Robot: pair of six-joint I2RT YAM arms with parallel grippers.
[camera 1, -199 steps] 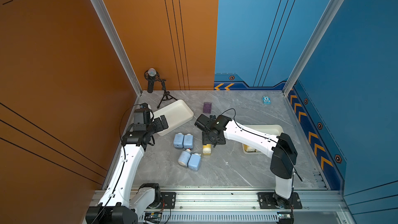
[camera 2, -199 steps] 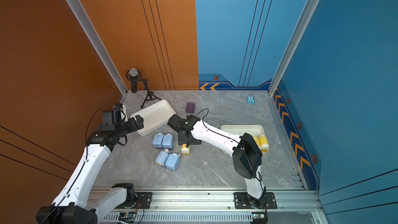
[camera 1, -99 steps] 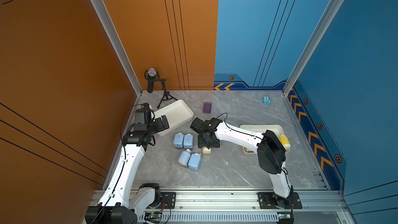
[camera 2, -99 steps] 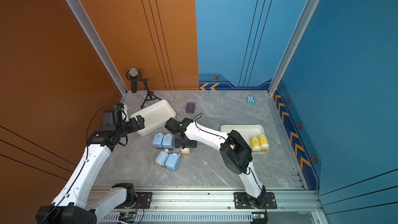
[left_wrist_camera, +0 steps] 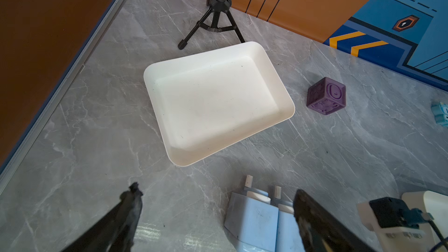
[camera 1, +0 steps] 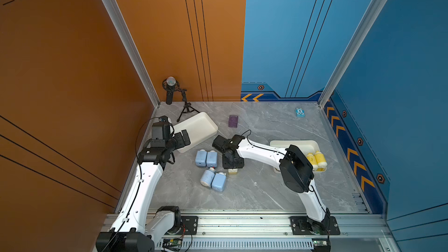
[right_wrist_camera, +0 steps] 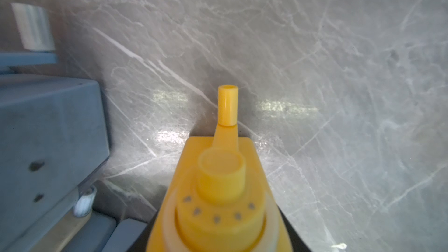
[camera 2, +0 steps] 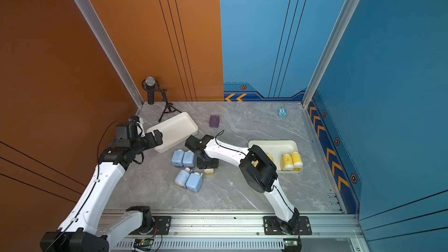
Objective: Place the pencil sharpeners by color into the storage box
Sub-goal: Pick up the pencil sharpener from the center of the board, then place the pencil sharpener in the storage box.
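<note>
Four light blue pencil sharpeners lie mid-table in two pairs (camera 1: pixel 206 158) (camera 1: pixel 213 179). A yellow pencil sharpener (camera 1: pixel 232 171) (right_wrist_camera: pixel 220 178) lies on the table just right of them. My right gripper (camera 1: pixel 232 165) (right_wrist_camera: pixel 221 238) reaches down over it, its dark fingers pressed against both sides. The right storage box (camera 1: pixel 294 143) holds yellow sharpeners (camera 1: pixel 316 161), partly hidden by my right arm. The left storage box (camera 1: pixel 206 122) (left_wrist_camera: pixel 286 107) is empty. My left gripper (camera 1: pixel 185 138) (left_wrist_camera: pixel 217 192) hovers open over the near corner of that box, holding nothing.
A dark purple block (camera 1: pixel 233 120) sits behind the sharpeners. A small blue box with a face (camera 1: pixel 300 112) stands near the back right corner. A microphone on a tripod (camera 1: pixel 171 90) stands in the back left corner. Walls close in three sides.
My right gripper has narrowed its jaws onto the yellow sharpener, and the right arm's elbow has swung towards the middle. The left arm has not moved.
</note>
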